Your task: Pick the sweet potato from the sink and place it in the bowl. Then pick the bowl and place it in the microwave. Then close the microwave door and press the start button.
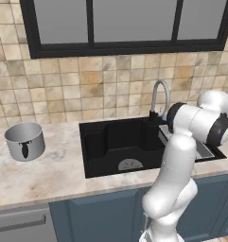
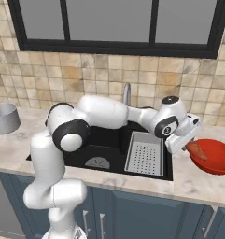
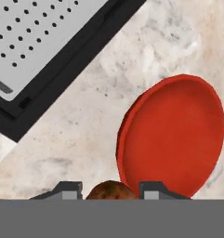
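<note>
Your gripper (image 3: 111,191) is clamped on the sweet potato (image 3: 110,191), carried above the near rim of the bowl (image 3: 174,135), so a release might clip the rim. The bowl sits on the counter (image 3: 85,125) right of the sink (image 2: 109,156). The potato is mostly cut off in the hand view.

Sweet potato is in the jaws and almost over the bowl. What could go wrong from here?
1. In the hand view the sweet potato sits over the near rim of the bowl, not its middle; released now, it might clip the rim and roll onto the counter.
2. The bowl is shallow, so a drop from this height may bounce out.
3. The gripper hangs close above the rim; lowering further could nudge the bowl.
</note>
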Available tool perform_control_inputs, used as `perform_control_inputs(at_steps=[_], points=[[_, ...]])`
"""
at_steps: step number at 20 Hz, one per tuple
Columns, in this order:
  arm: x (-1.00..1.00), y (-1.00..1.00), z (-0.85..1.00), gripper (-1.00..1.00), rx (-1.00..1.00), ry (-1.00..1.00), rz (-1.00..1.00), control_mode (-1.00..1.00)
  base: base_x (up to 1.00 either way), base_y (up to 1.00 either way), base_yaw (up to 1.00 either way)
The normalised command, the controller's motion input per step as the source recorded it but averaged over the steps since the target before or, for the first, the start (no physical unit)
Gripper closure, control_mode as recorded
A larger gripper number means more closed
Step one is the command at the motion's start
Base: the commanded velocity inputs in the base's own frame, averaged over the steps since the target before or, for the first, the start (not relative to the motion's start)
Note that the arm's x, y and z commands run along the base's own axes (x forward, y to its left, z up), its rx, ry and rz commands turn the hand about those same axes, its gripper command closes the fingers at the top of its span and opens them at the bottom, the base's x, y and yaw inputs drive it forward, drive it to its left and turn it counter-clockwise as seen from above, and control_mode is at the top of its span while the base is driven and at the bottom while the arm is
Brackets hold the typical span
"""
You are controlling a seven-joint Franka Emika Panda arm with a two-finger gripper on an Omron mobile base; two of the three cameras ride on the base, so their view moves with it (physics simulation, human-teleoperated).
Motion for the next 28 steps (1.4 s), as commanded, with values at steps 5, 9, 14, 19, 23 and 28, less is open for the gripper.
perform_control_inputs(at_steps=[5,9,14,19,23,28], points=[[0.21,-0.33,-0.19,1.00,0.01,0.06,0.13,-1.00,0.00,0.00,0.00],[0.28,-0.47,0.00,1.00,0.07,0.01,0.14,-1.00,0.00,0.00,0.00],[0.30,-0.43,0.01,1.00,0.09,0.04,0.13,-1.00,0.00,0.00,0.00],[0.22,-0.21,-0.23,1.00,0.05,0.11,0.12,-1.00,0.00,0.00,0.00],[0.24,-0.02,-0.45,1.00,0.02,0.14,0.10,-1.00,0.00,0.00,0.00],[0.22,0.00,-0.50,1.00,0.00,0.11,0.11,-1.00,0.00,0.00,0.00]])
